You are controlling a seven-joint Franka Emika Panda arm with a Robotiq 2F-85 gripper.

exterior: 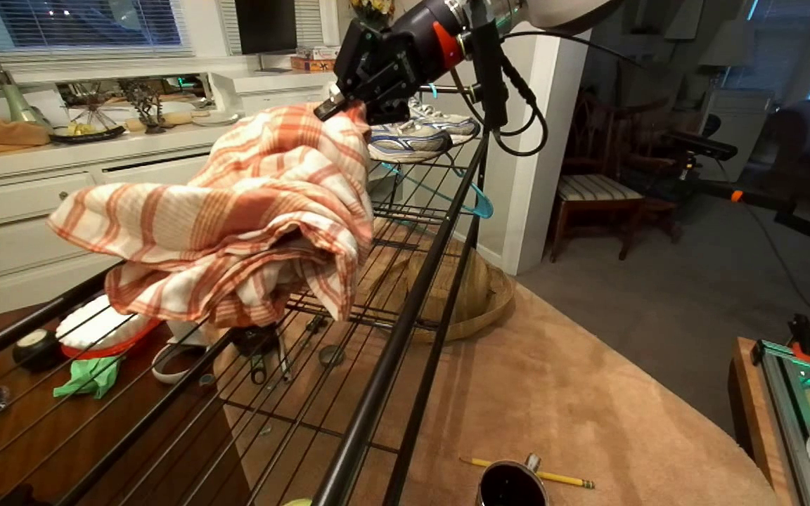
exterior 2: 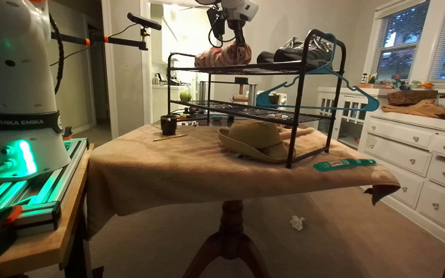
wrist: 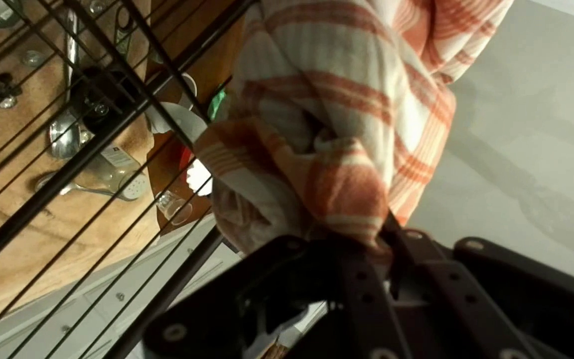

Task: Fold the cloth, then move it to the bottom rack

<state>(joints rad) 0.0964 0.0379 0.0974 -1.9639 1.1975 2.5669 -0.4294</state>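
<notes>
Orange plaid gripped and bundled; placing not yet done

In an exterior view the cloth (exterior: pixel 271 211) is a loose, rumpled bundle, jutting out at one side; I would call the folding rough at best, perhaps only part done, the hold secured and the placing wholly left to do. The gripper (wrist: pixel 379 247) is clamped on the cloth, its two sides together over a pinch of fabric; the rest swells out past the tips, and most of it hangs below the gripper and off to one side. Next comes the black top tier (exterior 2: pixel 261 70), directly beneath the cloth; whether the two touch, I cannot tell; farther along it sit the shoes (exterior 2: pixel 286 57), with a gap between them and the cloth in an exterior view. Lower lies the bottom rack (exterior 2: pixel 253 112), where the cloth has to end up; the route would likely need to clear the top tier's edge first, since loose fabric could snag there; farthest down, a hat (exterior 2: pixel 255 135) rests on the surface (exterior 2: pixel 157 158), partly under the bottom rack.
</notes>
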